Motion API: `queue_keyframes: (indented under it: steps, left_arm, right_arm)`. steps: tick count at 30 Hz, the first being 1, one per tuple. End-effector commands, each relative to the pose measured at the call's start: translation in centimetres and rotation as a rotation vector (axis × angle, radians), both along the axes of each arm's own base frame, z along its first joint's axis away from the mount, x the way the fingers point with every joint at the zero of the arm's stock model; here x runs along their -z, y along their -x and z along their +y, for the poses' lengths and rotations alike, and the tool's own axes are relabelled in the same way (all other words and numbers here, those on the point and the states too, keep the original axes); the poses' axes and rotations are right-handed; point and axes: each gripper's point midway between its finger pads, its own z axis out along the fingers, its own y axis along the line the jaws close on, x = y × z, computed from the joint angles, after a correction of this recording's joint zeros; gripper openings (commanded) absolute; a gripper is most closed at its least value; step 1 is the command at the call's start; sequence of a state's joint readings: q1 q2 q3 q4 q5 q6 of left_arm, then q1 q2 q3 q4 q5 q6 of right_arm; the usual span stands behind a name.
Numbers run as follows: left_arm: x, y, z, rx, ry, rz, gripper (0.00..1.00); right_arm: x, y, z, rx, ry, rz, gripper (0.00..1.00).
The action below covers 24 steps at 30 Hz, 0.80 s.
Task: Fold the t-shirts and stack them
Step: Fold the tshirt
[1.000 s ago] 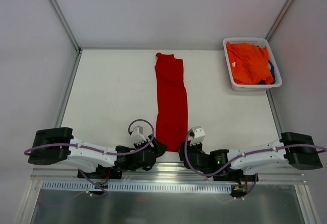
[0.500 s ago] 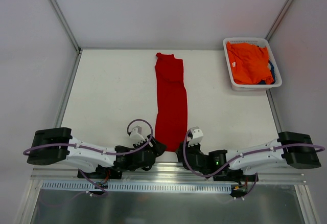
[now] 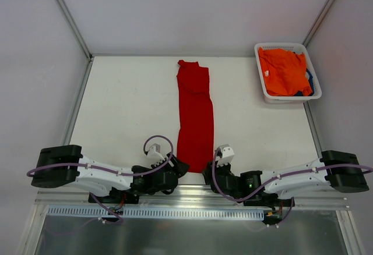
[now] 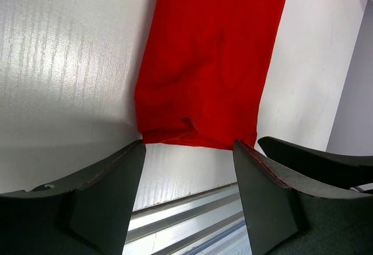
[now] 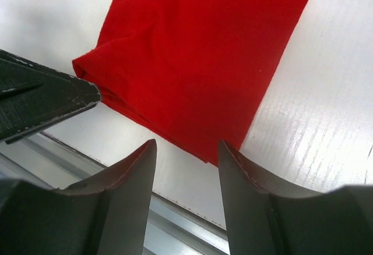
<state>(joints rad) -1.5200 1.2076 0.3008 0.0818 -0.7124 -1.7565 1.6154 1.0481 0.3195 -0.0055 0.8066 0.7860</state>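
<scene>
A: At the near edge of the surface (image 3: 128,103), midway along it, the left jaws and right jaws stand spread apart, one at each corner of the red t-shirt's (image 3: 195,115) near hem. Neither has hold of anything. In both wrist views the hem lies just ahead of the open fingertips (image 4: 125,167), not pinched between them.

B: And the shirt itself?

A: It lies flat as a long narrow strip, running from close to the far edge down to the near edge. Its sides look already folded in lengthwise.

B: So what looks left for that one?

A: Probably the crosswise fold, which means gripping the near hem and carrying it toward the far end. Then the rest: an orange t-shirt (image 3: 284,70) sits crumpled in the white basket (image 3: 280,98) at the far right corner, with a dark blue one (image 3: 309,86) showing beneath it. No stack exists yet, so the task appears less than halfway through.
</scene>
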Motion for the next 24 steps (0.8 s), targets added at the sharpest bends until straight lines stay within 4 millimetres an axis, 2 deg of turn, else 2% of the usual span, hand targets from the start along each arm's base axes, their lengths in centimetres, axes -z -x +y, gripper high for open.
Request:
queue_keyframes:
  steps: [1,11,14,24]
  left_arm:
    - [7.2,2.1,10.0,0.054,-0.473,0.098,0.66]
    - [7.2,2.2,10.5,0.026,-0.514,0.118,0.66]
    - [7.2,2.2,10.6,0.021,-0.517,0.121,0.66]
    - [7.4,2.3,11.0,0.007,-0.523,0.131,0.66]
  right_arm:
    - [-0.3,-0.2,-0.4,0.024,-0.024,-0.008,0.50]
    - [0.5,-0.2,-1.2,0.039,-0.026,0.004,0.49]
    - [1.4,0.0,-1.3,0.036,-0.007,0.017,0.50]
    - [2.9,0.7,-0.1,0.024,-0.024,0.053,0.49]
